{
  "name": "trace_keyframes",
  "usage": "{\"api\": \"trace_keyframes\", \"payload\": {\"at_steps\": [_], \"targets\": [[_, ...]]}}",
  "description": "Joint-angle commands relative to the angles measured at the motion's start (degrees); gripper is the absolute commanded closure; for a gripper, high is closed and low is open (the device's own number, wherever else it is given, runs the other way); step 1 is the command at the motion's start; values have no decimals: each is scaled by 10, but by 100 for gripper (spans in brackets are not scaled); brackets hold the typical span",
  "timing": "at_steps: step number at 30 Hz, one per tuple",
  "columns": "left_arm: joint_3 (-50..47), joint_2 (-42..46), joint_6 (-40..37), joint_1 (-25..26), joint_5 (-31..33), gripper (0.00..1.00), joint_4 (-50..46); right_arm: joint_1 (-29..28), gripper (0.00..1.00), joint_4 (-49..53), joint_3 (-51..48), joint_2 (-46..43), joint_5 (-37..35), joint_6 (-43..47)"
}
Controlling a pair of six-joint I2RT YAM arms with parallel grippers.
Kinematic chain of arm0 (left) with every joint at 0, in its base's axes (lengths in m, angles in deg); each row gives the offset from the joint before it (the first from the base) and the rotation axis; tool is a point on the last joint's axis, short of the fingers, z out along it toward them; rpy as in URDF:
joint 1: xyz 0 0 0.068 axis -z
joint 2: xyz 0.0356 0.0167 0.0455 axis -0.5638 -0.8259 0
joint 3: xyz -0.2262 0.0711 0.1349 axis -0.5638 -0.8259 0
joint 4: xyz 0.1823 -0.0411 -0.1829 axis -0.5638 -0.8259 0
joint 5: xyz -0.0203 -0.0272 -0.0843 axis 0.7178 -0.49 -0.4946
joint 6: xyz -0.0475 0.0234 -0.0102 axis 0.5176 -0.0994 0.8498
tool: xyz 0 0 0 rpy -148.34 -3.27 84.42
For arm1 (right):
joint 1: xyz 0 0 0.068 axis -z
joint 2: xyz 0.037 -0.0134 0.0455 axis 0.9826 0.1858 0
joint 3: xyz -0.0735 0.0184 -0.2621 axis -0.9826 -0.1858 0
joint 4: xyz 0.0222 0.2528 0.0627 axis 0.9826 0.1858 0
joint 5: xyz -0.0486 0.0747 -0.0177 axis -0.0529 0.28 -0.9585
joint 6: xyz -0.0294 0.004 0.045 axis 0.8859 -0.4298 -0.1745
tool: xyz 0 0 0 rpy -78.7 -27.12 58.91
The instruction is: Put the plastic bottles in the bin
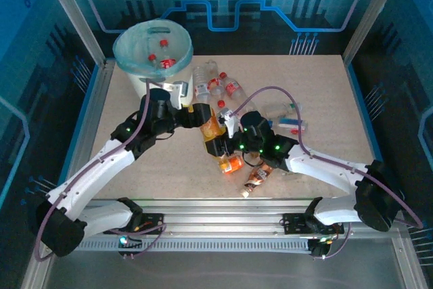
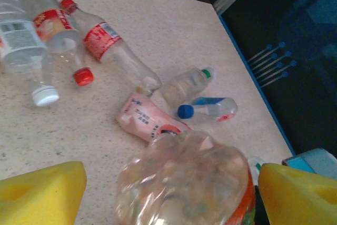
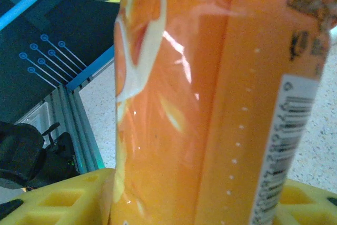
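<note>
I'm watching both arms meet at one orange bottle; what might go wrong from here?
The orange bottle is gripped by the right fingers while the left fingers stand open around its base; if the right lets go early, it would likely drop. A fall could knock the pink-labelled bottle and its neighbours lying nearby.

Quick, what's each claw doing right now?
Left claw: open, the orange bottle between its jaws, not gripped.
Right claw: closed on the orange bottle.

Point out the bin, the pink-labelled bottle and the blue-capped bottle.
bin (image 1: 119,51): top external view, on its left rim.
pink-labelled bottle (image 2: 147,122): left wrist view, on its label.
blue-capped bottle (image 2: 213,110): left wrist view, on its clear body.
</note>
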Motion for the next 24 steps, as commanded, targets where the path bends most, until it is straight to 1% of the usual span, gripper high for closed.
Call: {"api": "trace_keyframes", "payload": {"at_steps": [1,5,7,10,12,17,19,20,22,24], "targets": [[33,-20,12,3,-63,17,19,-11,42,-36,-6,-24,8,16],[43,-34,19,3,-96,21,12,-12,41,-44,-13,-36,-6,16],[44,-38,23,3,-103,25,12,-12,40,-45,-16,-41,-14,19],[44,-37,26,3,-106,30,14,-12,39,-31,-14,-42,-36,23],[44,-35,27,2,-105,30,16,-12,38,-23,-13,-44,-50,22],[44,-33,38,2,-103,38,23,-13,35,-16,-18,-52,-61,20],[45,-29,40,3,-101,39,24,-14,27,-7,-15,-54,-65,18],[45,-28,41,3,-95,39,25,-14,20,4,-12,-55,-74,16],[45,-20,41,1,-73,42,23,-16,10,18,-7,-58,-89,12],[51,-10,36,-3,-44,45,18,-18,5,29,-4,-65,-100,12]]}}
